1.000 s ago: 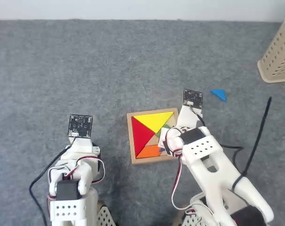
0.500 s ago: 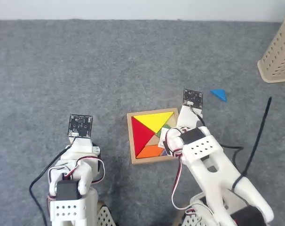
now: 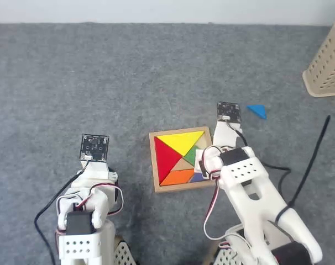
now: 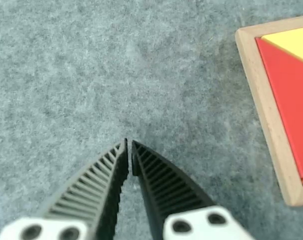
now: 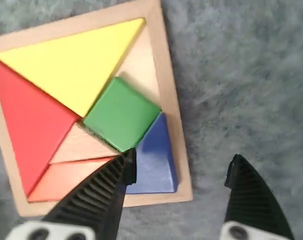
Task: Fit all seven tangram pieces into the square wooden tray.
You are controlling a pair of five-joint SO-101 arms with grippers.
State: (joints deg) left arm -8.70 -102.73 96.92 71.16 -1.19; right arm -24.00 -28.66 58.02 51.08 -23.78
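The square wooden tray [image 3: 154, 165] lies between the arms. It holds a yellow triangle [image 5: 71, 62], a red triangle [image 5: 26, 125], a green square [image 5: 122, 114], an orange piece [image 5: 66, 177] and a dark blue piece [image 5: 154, 160] that sits against the rim. Two triangular gaps of bare wood show beside the green square. A small blue triangle [image 3: 257, 111] lies loose on the carpet beyond the right arm. My right gripper [image 5: 181, 167] is open over the tray's edge, holding nothing, one finger above the dark blue piece. My left gripper [image 4: 129, 146] is shut and empty over the carpet, left of the tray [image 4: 264, 105].
Grey carpet covers the table. A beige slotted basket [image 3: 328, 61] stands at the far right. A black cable [image 3: 308, 154] runs along the right arm's side. The left arm [image 3: 90, 187] sits at the near left.
The right arm has shifted a little to the right, off the tray's inner part, uncovering more of the green square and the dark blue piece. The left arm has not moved.
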